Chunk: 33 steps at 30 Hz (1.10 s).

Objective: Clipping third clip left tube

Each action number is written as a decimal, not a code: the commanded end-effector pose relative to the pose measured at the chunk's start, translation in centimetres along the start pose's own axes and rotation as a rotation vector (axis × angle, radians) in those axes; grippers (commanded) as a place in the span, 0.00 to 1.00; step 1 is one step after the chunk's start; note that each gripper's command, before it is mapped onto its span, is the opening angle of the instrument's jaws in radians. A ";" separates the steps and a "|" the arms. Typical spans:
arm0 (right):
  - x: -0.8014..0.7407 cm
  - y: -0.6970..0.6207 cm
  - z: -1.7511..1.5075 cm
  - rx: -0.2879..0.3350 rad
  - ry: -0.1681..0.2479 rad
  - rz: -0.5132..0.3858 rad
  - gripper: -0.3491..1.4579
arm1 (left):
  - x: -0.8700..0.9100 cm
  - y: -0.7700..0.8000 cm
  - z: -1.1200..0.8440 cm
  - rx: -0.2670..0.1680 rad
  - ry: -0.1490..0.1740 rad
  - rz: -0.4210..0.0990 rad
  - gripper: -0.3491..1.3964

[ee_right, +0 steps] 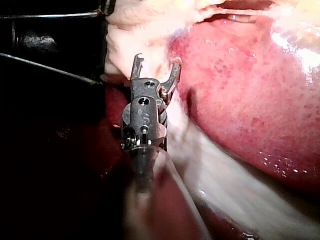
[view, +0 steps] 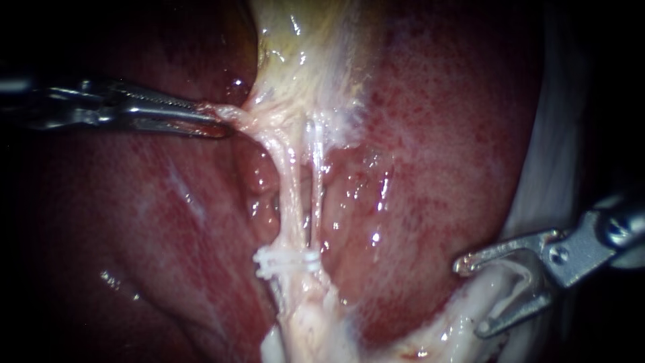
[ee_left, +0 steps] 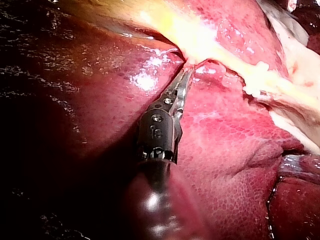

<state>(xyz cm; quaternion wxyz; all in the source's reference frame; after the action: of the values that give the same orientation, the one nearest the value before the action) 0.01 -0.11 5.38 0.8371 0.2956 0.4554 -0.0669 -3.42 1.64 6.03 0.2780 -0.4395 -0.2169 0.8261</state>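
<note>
Left tool (view: 213, 121) clenched on pale tissue (view: 234, 115) beside the gallbladder (view: 302, 60). Left tube (view: 285, 195) lies just past its tip, long axis crosswise to it, ending at white clips (view: 285, 262). Right tool (view: 471, 297) released, well apart.

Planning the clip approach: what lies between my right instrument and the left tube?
Endoscope view: bare liver, then the right tube, separate the right instrument from the left tube.

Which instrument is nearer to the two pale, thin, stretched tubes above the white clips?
Left. My left instrument is shut on pale tissue beside the tubes' upper end; my right instrument, jaws open, lies far off toward the lower right.
</note>
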 end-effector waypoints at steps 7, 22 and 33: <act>0.00 0.00 0.00 0.000 0.001 0.000 0.47 | 0.16 0.05 -0.29 -0.007 -0.003 -0.008 0.00; 0.17 0.10 0.09 -0.010 0.078 0.038 0.47 | 0.47 0.00 -0.92 0.041 0.037 -0.022 0.00; 0.80 0.72 0.46 -0.042 0.265 0.266 0.47 | 0.47 0.01 -0.93 0.041 0.037 -0.022 0.00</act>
<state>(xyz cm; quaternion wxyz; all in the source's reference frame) 1.14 0.38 5.23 0.7712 0.3455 0.5245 0.1040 -2.85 2.04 5.26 0.2997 -0.4464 -0.1995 0.8192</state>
